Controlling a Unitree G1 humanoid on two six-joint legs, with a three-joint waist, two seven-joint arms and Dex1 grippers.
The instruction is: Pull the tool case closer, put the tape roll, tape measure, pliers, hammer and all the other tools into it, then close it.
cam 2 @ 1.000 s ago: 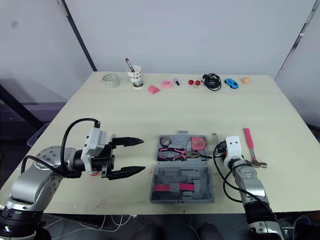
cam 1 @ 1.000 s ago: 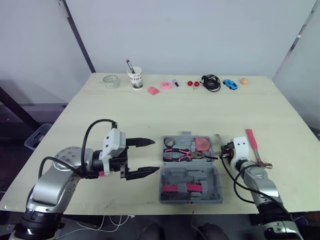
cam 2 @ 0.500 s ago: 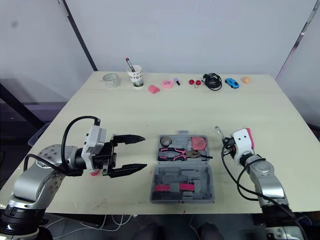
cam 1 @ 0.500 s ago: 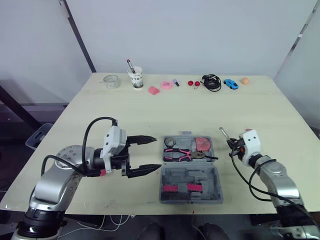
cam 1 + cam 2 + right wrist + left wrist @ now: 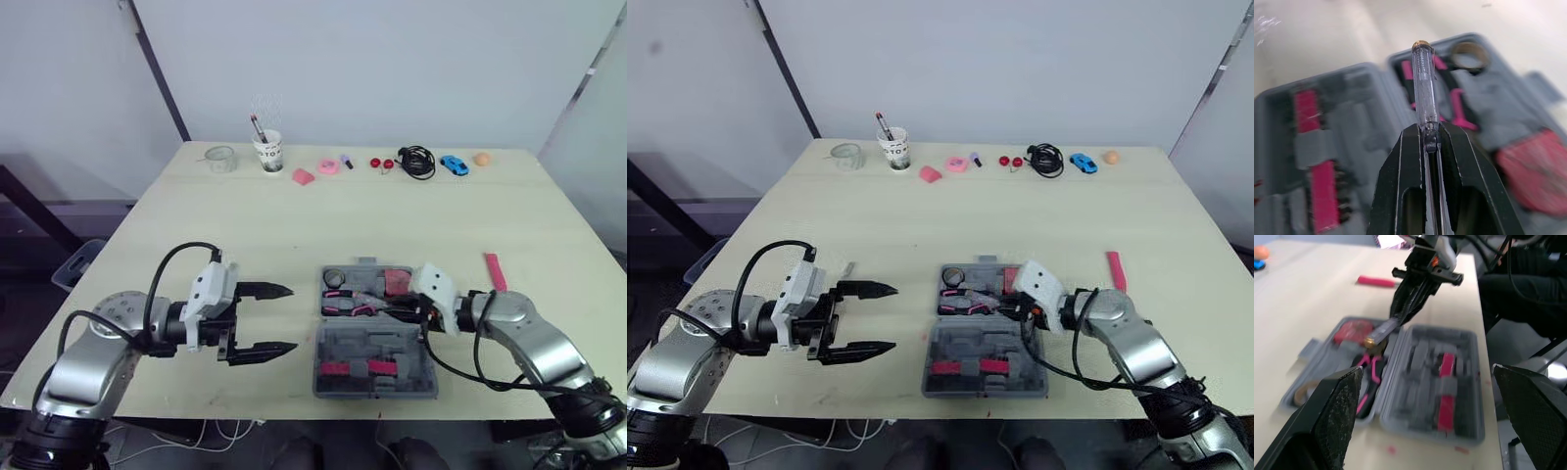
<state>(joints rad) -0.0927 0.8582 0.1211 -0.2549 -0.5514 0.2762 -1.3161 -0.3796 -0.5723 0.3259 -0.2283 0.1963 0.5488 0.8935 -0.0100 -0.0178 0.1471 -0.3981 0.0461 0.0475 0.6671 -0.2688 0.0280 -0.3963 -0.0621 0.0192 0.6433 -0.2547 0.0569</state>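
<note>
My right jaws hold a screwdriver (image 5: 1423,81) over the open case (image 5: 376,344); left jaws wide. Pliers (image 5: 340,297) are inside; hammer (image 5: 493,271), at three o'clock, and closing remain.

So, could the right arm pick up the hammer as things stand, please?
Probably not yet: its end effector is shut on a screwdriver over the case. The hammer lies partly under that arm, but reach looks fine once it lets go.
</note>
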